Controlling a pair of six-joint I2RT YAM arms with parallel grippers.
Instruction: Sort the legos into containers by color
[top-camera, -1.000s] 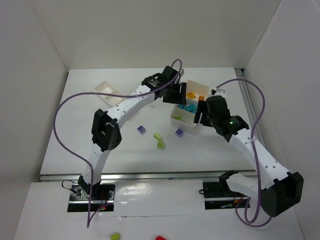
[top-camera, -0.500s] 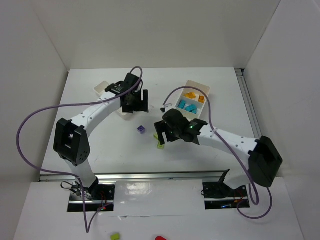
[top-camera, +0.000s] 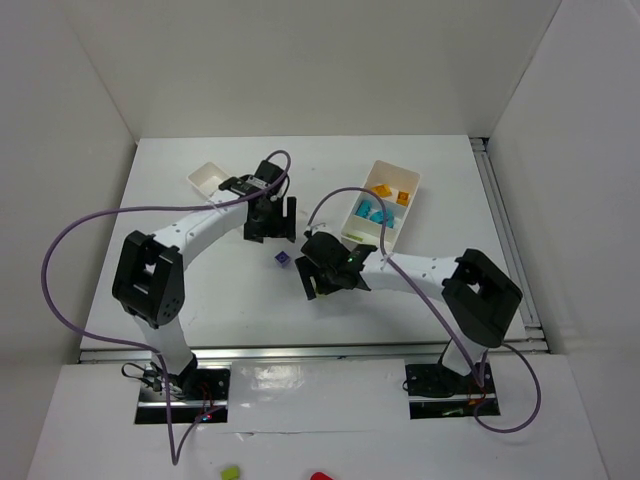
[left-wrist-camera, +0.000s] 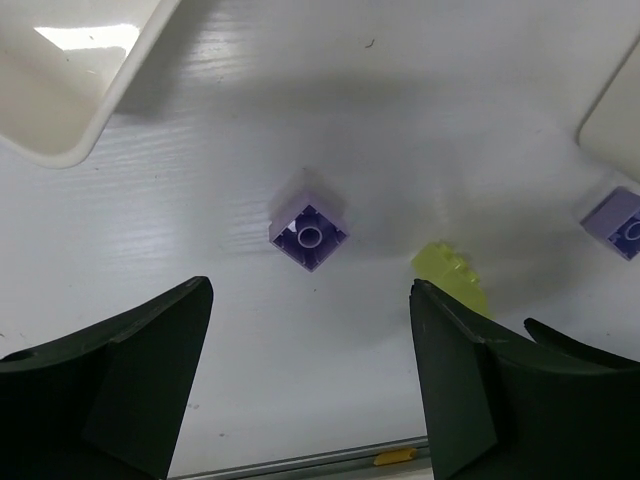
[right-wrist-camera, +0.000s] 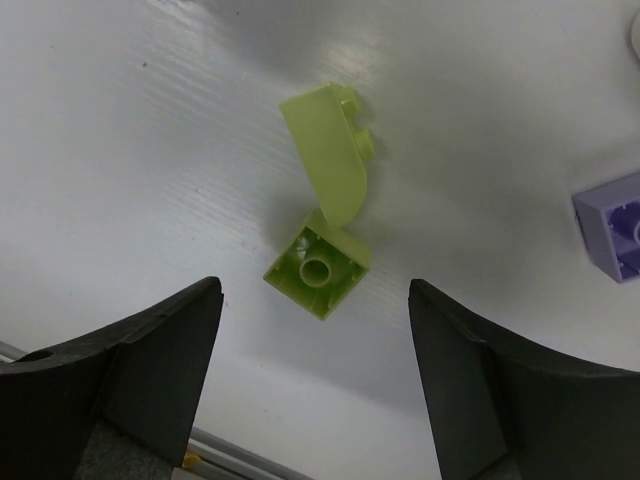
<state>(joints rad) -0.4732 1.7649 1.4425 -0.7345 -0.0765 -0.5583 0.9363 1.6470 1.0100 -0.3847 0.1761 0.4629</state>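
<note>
A purple lego (left-wrist-camera: 310, 230) lies upside down on the table, just ahead of my open left gripper (left-wrist-camera: 310, 292); from above the lego (top-camera: 283, 258) shows just below that gripper (top-camera: 270, 226). Two lime legos, a sloped one (right-wrist-camera: 330, 150) and an upturned square one (right-wrist-camera: 318, 265), lie touching just ahead of my open right gripper (right-wrist-camera: 315, 290). From above, that gripper (top-camera: 327, 281) hides them. A second purple lego (right-wrist-camera: 615, 235) lies to their right. The larger container (top-camera: 412, 181) holds orange legos (top-camera: 385, 190) and cyan legos (top-camera: 372, 213). The smaller container (top-camera: 210, 180) is at the back left.
White walls close in the table at the back and both sides. A metal rail (top-camera: 300, 352) runs along the near edge. Purple cables loop over both arms. The smaller container's corner (left-wrist-camera: 70, 100) and the larger one's edge (left-wrist-camera: 620, 120) frame the left wrist view.
Both arms swung away from the larger container toward the table's middle. The left gripper came down over the purple lego, the right over the lime legos.
</note>
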